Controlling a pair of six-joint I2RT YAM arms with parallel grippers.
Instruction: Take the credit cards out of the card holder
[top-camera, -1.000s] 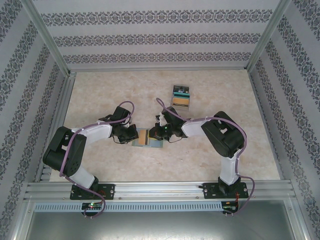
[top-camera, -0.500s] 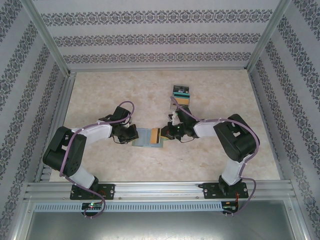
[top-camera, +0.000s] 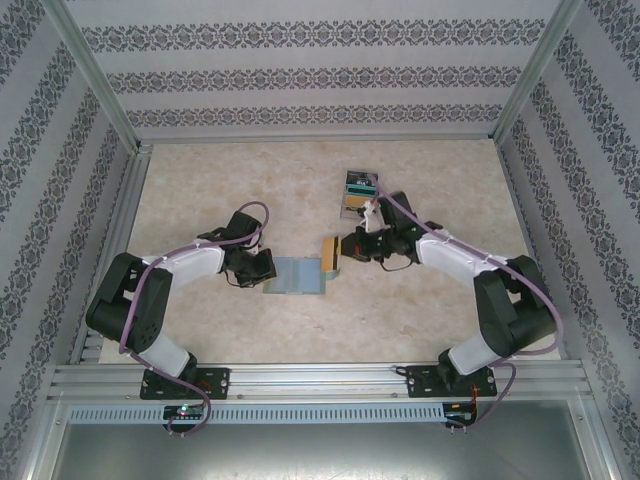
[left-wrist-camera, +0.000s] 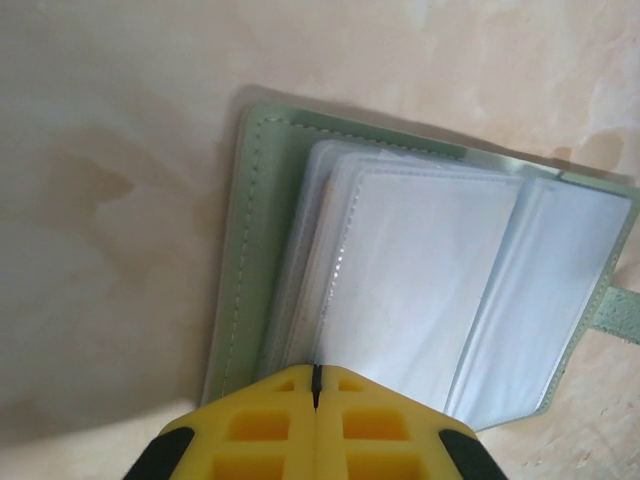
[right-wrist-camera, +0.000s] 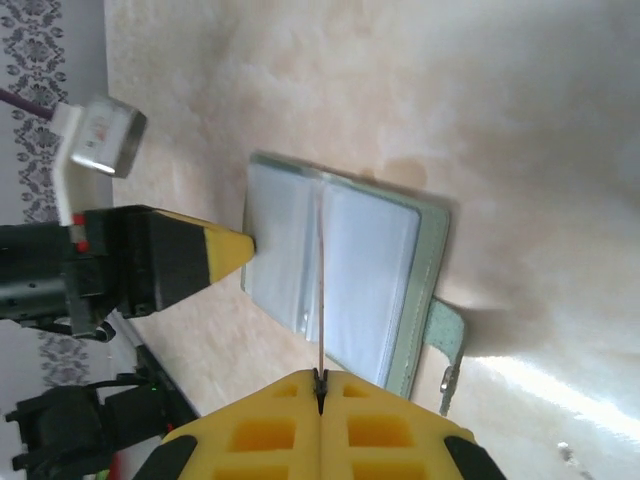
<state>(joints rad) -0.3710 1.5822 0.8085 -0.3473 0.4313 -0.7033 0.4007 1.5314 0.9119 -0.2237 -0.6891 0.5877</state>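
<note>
The dull-green card holder (top-camera: 300, 276) lies open on the table, its clear empty sleeves (left-wrist-camera: 420, 270) facing up. My left gripper (top-camera: 270, 268) is shut, its yellow tip (left-wrist-camera: 316, 372) resting on the holder's left edge. My right gripper (top-camera: 341, 248) is shut on a tan credit card (top-camera: 328, 252), held just off the holder's right edge. In the right wrist view this card (right-wrist-camera: 321, 290) shows edge-on as a thin line rising from the gripper (right-wrist-camera: 320, 378), above the holder (right-wrist-camera: 370, 260). The left gripper's tip (right-wrist-camera: 246, 244) touches the holder's left edge.
A staggered pile of black, teal and tan cards (top-camera: 360, 190) lies on the table behind the right gripper. The holder's green strap with a metal snap (right-wrist-camera: 443, 335) sticks out at its side. Patterned walls and a metal frame (top-camera: 320, 135) ring the table.
My right gripper has drawn the tan card rightward out of the holder and clear of its edge. The left arm has stayed put on the holder.
</note>
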